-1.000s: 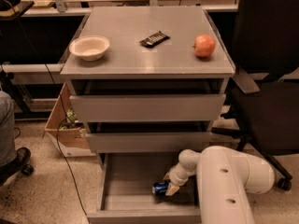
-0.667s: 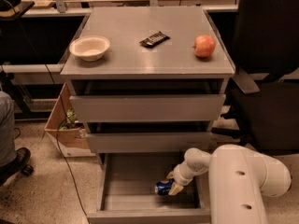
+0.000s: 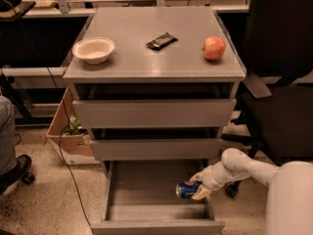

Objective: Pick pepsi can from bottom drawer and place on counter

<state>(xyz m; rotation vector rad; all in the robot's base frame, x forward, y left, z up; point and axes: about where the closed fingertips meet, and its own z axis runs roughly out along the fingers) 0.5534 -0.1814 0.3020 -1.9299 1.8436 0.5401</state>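
The pepsi can (image 3: 185, 190) is blue and lies on its side at the right of the open bottom drawer (image 3: 151, 214). My gripper (image 3: 199, 186) reaches in from the right, its pale fingers (image 3: 201, 193) closed around the can's right end. The can looks slightly raised above the drawer floor. The counter (image 3: 146, 58) is the grey top of the cabinet above the two shut shallower drawers.
On the counter stand a white bowl (image 3: 94, 49) at the left, a dark snack bar (image 3: 161, 41) in the middle and a red apple (image 3: 213, 48) at the right. A black office chair (image 3: 281, 82) stands to the right. A cardboard box (image 3: 68, 131) sits left of the cabinet.
My arm has drawn back to the right and the wrist has shifted slightly. The can stays in the fingers at the drawer's right side.
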